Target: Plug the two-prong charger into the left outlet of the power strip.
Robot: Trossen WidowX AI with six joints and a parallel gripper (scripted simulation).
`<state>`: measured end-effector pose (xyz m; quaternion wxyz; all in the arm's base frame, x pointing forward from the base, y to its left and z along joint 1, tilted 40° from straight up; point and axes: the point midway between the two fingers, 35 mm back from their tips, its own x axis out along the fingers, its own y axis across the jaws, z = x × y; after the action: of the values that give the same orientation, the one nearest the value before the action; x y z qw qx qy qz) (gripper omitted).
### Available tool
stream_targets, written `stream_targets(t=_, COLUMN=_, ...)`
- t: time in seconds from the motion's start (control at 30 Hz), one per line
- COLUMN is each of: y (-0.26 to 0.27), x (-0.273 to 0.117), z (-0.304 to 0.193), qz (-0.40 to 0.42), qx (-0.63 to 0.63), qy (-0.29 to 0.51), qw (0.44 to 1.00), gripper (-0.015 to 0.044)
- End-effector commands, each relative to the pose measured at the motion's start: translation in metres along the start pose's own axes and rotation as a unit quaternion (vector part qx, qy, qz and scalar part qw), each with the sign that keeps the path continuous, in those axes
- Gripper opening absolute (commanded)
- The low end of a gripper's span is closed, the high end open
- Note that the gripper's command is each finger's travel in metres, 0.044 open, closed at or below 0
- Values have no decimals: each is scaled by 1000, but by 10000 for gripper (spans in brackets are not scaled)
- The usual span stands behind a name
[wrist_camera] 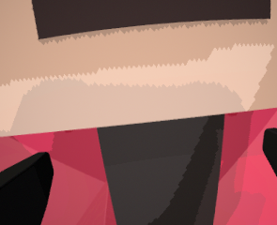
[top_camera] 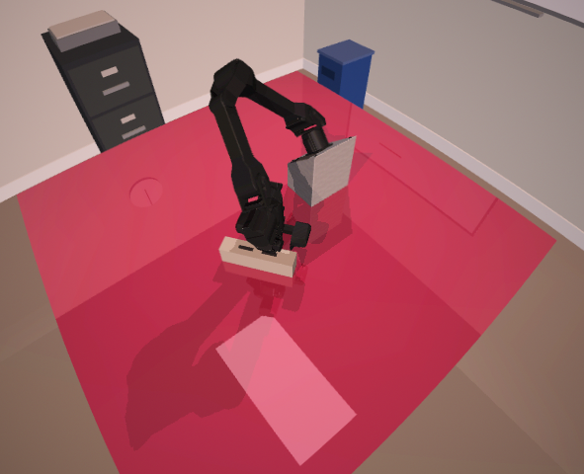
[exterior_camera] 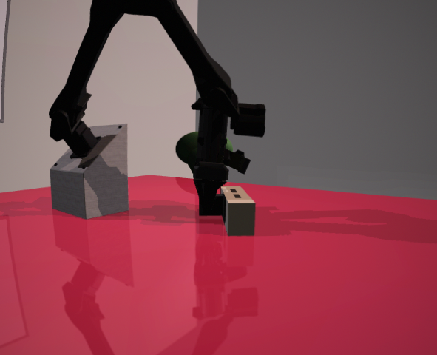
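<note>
The power strip (top_camera: 256,263) (exterior_camera: 240,219) (wrist_camera: 138,52) is a beige block on the red table, with two dark slots in its top. One dark slot (wrist_camera: 152,14) fills the top of the wrist view. A dark grey block (wrist_camera: 161,197), seemingly the charger, is beside the strip's long side, between the spread fingers and not gripped. Its prongs do not show, and I cannot tell it from the black gripper in the top and exterior views. My gripper (exterior_camera: 211,211) (wrist_camera: 160,152) is open, low beside the strip, pointing down. In the top view its fingertips are hidden behind the strip.
The arm's grey wedge-shaped base mount (top_camera: 330,171) (exterior_camera: 106,187) stands on the red table (top_camera: 409,285) (exterior_camera: 325,305) behind the strip. A pale pink rectangle (top_camera: 287,390) shows on the table's front part. A filing cabinet (top_camera: 108,86) and a blue bin (top_camera: 345,76) stand beyond the table.
</note>
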<state>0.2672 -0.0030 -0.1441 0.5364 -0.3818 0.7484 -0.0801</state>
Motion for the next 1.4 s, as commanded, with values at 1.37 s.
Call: stream_targets(t=1.37, y=0, x=3, z=-43, qz=2, qx=-3, qy=2, qw=1000, gripper=440)
